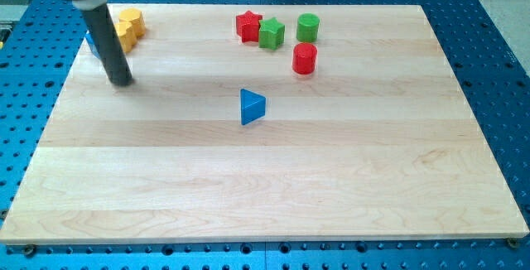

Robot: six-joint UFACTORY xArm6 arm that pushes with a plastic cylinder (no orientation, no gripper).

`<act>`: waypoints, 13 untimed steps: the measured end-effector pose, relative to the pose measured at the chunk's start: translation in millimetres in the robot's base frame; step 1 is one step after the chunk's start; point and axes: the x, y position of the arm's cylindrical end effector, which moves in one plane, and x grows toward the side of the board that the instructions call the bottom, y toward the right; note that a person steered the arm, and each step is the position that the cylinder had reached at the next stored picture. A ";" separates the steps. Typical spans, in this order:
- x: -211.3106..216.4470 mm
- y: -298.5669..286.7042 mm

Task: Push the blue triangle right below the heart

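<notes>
The blue triangle lies near the middle of the wooden board. My tip rests on the board at the view's upper left, far to the left of the triangle. Just above the tip, yellow blocks sit by the board's top left corner; one may be the heart, but the rod partly hides them. A blue block shows as a sliver behind the rod.
A red star, a green star, a green cylinder and a red cylinder cluster at the view's top centre. The wooden board lies on a blue perforated table.
</notes>
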 end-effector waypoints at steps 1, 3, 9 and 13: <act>-31.1 122.7; 41.2 270.4; 13.0 98.8; 35.9 187.8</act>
